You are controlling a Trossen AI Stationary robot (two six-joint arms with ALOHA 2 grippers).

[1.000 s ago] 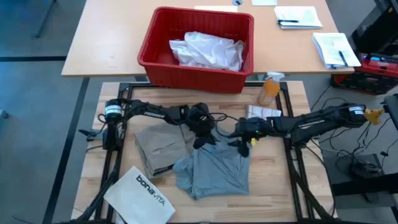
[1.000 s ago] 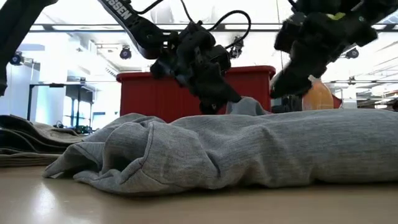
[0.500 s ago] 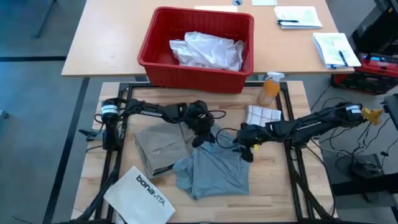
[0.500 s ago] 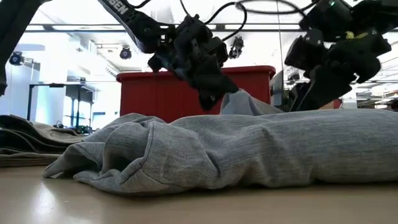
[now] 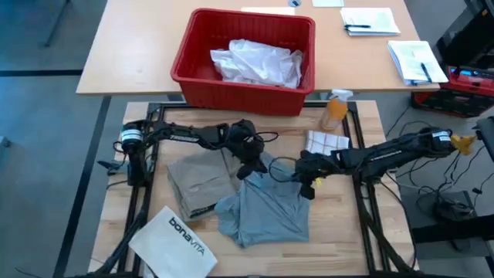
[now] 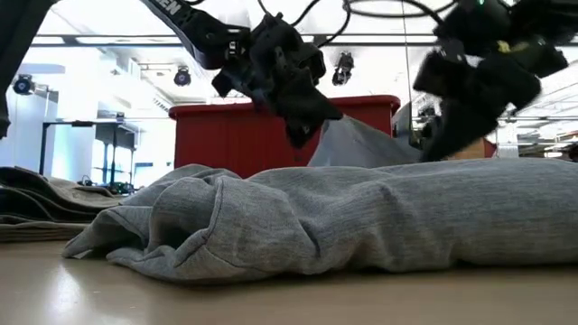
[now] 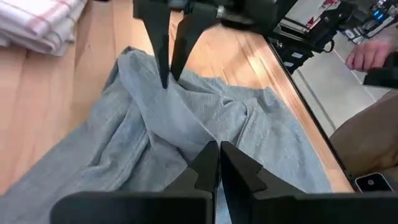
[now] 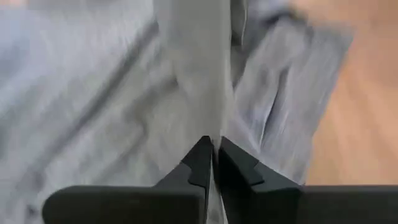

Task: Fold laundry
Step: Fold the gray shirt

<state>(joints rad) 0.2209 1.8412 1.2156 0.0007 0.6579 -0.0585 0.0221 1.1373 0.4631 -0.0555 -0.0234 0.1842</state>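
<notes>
Wooden table (image 5: 340, 232) carries the grey T-shirt (image 5: 266, 216), beside the khaki piece (image 5: 197, 181). Left gripper (image 5: 248, 171) and right gripper (image 5: 305, 185) are each clamped on the T-shirt's far edge, lifting it.

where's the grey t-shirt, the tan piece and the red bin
grey t-shirt (image 5: 266, 216): high view, middle of the body
tan piece (image 5: 198, 181): high view, centre of the fold
red bin (image 5: 241, 87): high view, front wall

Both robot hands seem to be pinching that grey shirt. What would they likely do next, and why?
Probably lift and spread it. The left hand and right hand are each shut on a fold of the grey T-shirt, which lies crumpled beside the khaki piece.
</notes>
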